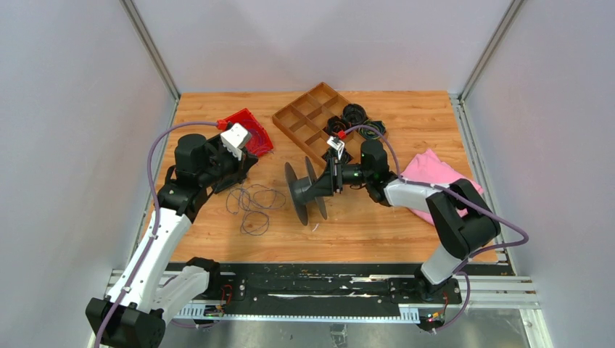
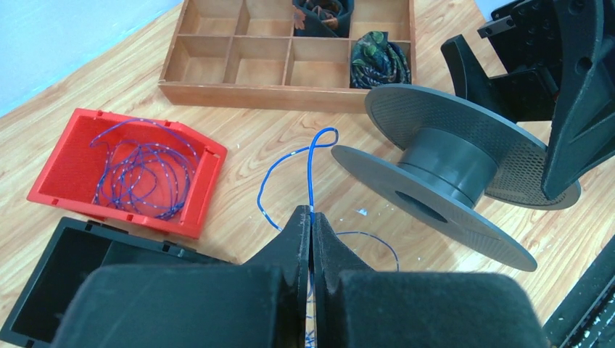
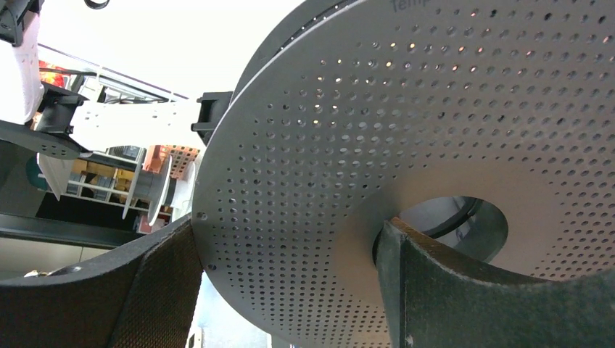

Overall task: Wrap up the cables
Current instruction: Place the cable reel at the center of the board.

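Note:
A thin blue cable (image 2: 312, 170) runs up out of my left gripper (image 2: 311, 214), which is shut on it at the fingertips. Beyond the grip the cable curls into a small loop and lies in loose coils on the wood (image 1: 254, 203). The dark grey spool (image 2: 442, 167) stands tilted just right of the cable. My right gripper (image 3: 290, 290) holds the spool's perforated flange (image 3: 406, 130): one finger (image 3: 442, 290) sits in the hub hole, the other (image 3: 156, 290) against the rim. From above, the right gripper (image 1: 332, 177) is at the spool (image 1: 304, 192) mid-table.
A red bin (image 1: 250, 133) holding more thin cables (image 2: 141, 167) sits at the back left. A wooden divider tray (image 1: 312, 119) with coiled bundles (image 2: 381, 61) lies behind the spool. A pink cloth (image 1: 435, 174) is at the right, a black box (image 2: 65, 268) near the left gripper.

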Controlling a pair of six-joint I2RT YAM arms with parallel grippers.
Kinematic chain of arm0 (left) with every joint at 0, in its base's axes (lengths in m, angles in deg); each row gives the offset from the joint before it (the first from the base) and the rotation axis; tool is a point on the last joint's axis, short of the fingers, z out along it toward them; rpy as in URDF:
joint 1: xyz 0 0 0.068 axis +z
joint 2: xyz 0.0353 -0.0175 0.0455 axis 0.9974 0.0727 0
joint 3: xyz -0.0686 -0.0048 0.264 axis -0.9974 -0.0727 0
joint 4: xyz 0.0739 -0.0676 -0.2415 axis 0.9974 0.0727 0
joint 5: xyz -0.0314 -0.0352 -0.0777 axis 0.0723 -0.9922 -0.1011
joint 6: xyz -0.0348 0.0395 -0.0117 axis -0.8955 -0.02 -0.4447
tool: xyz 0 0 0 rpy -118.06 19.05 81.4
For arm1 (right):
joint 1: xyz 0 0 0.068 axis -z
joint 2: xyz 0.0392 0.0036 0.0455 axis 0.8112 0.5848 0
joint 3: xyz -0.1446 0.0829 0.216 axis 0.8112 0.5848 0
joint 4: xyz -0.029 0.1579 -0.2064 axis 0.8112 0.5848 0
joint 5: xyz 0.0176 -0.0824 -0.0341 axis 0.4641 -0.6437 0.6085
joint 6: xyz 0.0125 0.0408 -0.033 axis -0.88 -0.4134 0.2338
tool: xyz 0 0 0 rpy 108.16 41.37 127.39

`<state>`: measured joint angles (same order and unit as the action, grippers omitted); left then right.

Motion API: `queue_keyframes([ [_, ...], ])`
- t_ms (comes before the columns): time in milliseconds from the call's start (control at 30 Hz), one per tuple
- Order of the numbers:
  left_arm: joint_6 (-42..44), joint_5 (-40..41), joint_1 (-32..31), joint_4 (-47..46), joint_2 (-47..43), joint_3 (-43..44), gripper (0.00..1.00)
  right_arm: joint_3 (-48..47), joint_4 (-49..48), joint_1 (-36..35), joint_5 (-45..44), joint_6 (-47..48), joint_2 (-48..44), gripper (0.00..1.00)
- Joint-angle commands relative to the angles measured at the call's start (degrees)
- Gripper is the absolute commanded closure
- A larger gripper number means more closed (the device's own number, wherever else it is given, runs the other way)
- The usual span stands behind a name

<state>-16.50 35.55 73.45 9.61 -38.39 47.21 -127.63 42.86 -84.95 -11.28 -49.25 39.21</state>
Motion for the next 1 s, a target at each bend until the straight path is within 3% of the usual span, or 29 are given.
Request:
queue_keyframes([
  [0,0.23,-1.10,0.52,-1.12,-1.02,-0.16,1.00,-1.34,6.45,1.16,0.95,4.07,-1.23,0.22],
  [967,0.44,-2.07,0.52,-0.67,-1.03,0.01,1.00,-6.16,23.41,4.11,2.14,13.07,-4.12,0.19],
])
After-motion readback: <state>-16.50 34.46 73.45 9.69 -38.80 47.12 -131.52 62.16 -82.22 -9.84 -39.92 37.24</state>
